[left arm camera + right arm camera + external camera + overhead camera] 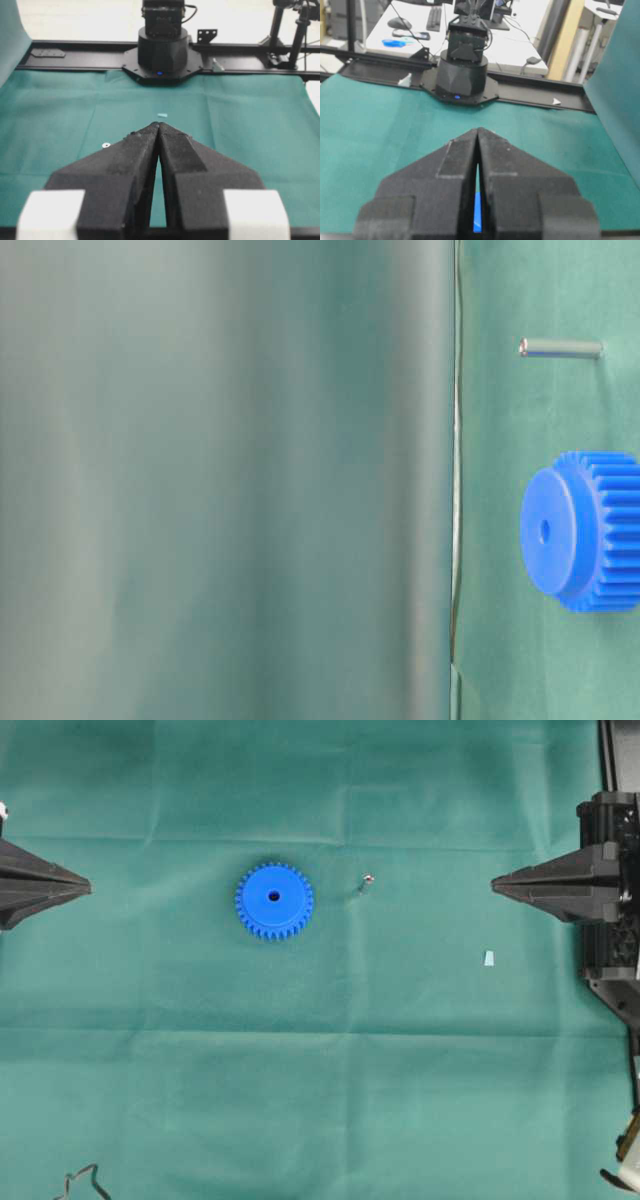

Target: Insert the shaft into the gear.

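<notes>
Both arms sit back at the edges of the green tabletop [320, 1100], nothing in hand. The left end effector [85, 886] has its jaws pressed together at the tip, and the right end effector [497, 885] is pinched shut too, both empty.

Out in the middle lies the gear [274, 901], bright blue, flat on the cloth with its centre hole facing up. Just beside it, on the side toward the right arm, is the shaft [365, 883], a tiny silvery pin. From overhead it shows as little more than a dot, and the table-level view has its long axis rising off the cloth, so it looks to be standing on end, apart from the gear.

Here's the relation that matters: the shaft lies between the gear and the right end effector, straight out along that arm's line, so the right arm looks nearer the pin, the left nearer the gear. A pale scrap [489, 958] lies off toward the right arm.
</notes>
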You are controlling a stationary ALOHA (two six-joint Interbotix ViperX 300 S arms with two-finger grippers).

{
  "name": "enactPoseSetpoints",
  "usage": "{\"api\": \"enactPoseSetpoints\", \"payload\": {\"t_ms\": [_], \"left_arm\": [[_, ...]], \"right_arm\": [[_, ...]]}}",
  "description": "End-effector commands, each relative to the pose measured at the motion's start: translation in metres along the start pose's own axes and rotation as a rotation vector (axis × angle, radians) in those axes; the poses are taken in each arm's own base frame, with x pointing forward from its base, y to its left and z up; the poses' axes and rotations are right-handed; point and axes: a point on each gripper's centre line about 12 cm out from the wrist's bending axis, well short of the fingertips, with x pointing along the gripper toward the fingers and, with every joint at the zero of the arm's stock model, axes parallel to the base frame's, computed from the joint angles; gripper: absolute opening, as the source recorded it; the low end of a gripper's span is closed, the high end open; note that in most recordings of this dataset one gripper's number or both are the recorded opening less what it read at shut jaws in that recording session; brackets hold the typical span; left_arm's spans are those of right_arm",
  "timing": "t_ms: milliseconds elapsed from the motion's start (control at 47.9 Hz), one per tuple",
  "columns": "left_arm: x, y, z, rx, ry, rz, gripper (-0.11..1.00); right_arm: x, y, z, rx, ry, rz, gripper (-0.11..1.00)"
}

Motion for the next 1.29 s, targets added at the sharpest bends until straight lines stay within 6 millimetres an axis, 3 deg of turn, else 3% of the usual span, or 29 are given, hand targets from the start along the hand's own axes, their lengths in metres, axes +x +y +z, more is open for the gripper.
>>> {"api": "enactPoseSetpoints", "payload": {"t_ms": [0,397,751,898,1106,1148,1273], "left_arm": [[0.004,0.000,0.011,0.012,0.003,-0.004,0.00],[0.005,0.000,0.012,0.012,0.021,-0.004,0.00],[0.005,0.000,0.011,0.010,0.026,-0.004,0.00],[0.005,0.000,0.011,0.010,0.026,-0.004,0.00],[0.005,0.000,0.011,0.010,0.028,-0.004,0.00],[0.005,0.000,0.011,0.010,0.028,-0.004,0.00],[0.005,0.000,0.010,0.010,0.031,-0.004,0.00]], "right_arm": [[0.002,-0.001,0.002,-0.002,0.000,-0.003,0.02],[0.008,-0.003,0.009,-0.004,0.044,-0.013,0.02],[0.037,-0.028,0.004,-0.007,0.129,-0.117,0.04],[0.052,-0.039,-0.012,0.003,0.203,-0.156,0.27],[0.076,-0.052,-0.048,0.017,0.345,-0.187,0.88],[0.080,-0.054,-0.055,0.019,0.371,-0.190,0.90],[0.090,-0.061,-0.082,0.037,0.459,-0.206,0.85]]}}
